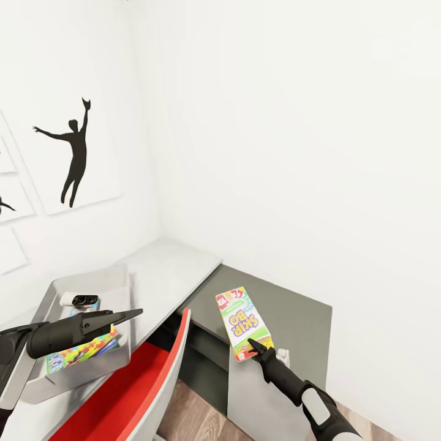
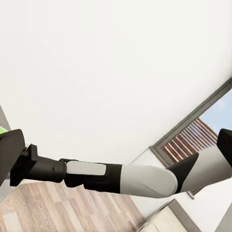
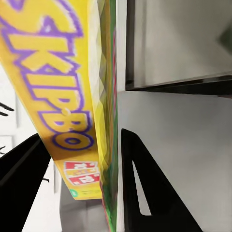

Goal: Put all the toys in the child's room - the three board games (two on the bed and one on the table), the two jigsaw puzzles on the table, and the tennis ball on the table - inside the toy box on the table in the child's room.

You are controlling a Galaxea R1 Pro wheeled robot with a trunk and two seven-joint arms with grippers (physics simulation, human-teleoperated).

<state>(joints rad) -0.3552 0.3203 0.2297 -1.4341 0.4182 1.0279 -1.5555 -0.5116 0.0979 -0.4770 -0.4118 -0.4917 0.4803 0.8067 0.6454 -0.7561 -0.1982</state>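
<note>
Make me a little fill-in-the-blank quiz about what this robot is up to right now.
1. The right gripper holds a card game box lettered SKIP ____.
2. The chair by the desk has a ____ seat.
3. The left gripper hovers over the grey ____ on the desk.
4. The black print on the wall shows a jumping ____.

Missing words: BO; red; bin; person
</note>
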